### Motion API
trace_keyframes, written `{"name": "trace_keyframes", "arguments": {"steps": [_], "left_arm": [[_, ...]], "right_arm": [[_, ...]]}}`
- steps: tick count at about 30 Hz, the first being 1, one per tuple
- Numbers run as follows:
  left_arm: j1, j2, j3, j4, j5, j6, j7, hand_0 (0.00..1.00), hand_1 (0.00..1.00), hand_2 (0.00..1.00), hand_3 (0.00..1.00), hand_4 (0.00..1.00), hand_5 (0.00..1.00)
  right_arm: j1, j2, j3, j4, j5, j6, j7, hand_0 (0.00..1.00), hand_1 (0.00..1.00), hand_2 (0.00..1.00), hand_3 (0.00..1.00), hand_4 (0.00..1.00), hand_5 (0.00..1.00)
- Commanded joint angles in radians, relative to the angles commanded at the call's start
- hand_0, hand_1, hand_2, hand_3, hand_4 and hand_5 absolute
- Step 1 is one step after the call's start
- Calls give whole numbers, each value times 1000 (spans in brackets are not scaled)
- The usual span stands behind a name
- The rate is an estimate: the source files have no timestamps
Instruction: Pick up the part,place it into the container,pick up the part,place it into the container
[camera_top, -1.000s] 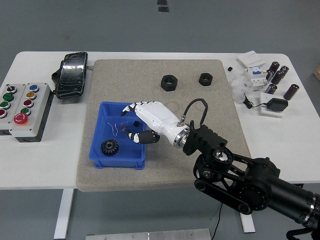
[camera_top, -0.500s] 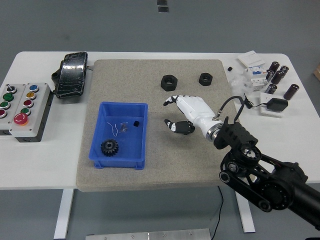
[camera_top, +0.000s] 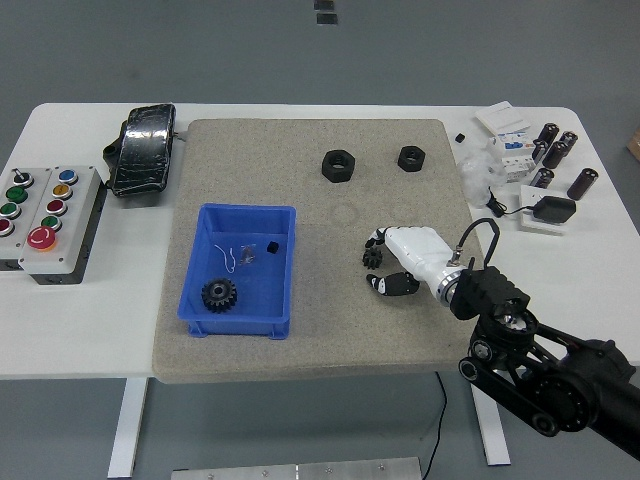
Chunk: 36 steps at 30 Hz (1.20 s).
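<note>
Your right white-shelled hand (camera_top: 392, 266) is low at the tan mat (camera_top: 400, 320) around a small black toothed gear, fingers loosely curled; the blue plastic bin (camera_top: 205, 310) holds a black toothed gear (camera_top: 217, 293).

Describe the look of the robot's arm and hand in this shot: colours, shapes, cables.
Only the right arm shows. It is black, built of bulky rounded joint housings with a ribbed black wrist section. A silver metal ring joins the wrist to the right hand, which has a glossy white shell. Its fingers are white with black segments and tips. A thin black cable loops up from the wrist.
</note>
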<state>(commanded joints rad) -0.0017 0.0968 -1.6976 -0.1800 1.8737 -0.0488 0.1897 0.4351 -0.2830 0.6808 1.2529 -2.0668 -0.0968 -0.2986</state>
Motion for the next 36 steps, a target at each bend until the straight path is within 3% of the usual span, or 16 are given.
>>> {"name": "trace_keyframes", "arguments": {"steps": [1, 2, 7, 8, 25, 26, 36], "left_arm": [[0, 0, -1, 0, 1, 0, 0, 655, 663, 641, 663, 706, 286], [0, 0, -1, 0, 1, 1, 0, 655, 663, 641, 663, 706, 286], [-1, 0, 5, 0, -4, 1, -2, 655, 663, 641, 663, 706, 286], [-2, -1, 7, 0, -6, 1, -2, 655, 663, 641, 663, 705, 286], [-1, -1, 15, 0, -12, 1, -3, 655, 664, 641, 663, 705, 286], [-1, -1, 16, 0, -12, 1, -3, 656, 663, 641, 663, 706, 285], [-2, 1, 16, 0, -13, 1, -4, 656, 664, 640, 662, 705, 285]], "right_arm": [[-1, 0, -1, -2, 0, -6, 2, 515, 670, 694, 707, 692, 261], [-1, 0, -1, -4, 2, -13, 4, 403, 513, 521, 679, 530, 244], [0, 4, -3, -12, 20, -40, 13, 403, 513, 521, 679, 530, 244], [0, 5, -4, -13, 24, -43, 14, 350, 437, 465, 675, 576, 277], [6, 17, -31, -22, 50, -82, 28, 324, 414, 426, 665, 595, 273], [6, 17, -31, -22, 50, -85, 29, 310, 415, 410, 657, 595, 233], [7, 12, -37, -26, 43, -94, 33, 314, 417, 402, 609, 614, 189]]}}
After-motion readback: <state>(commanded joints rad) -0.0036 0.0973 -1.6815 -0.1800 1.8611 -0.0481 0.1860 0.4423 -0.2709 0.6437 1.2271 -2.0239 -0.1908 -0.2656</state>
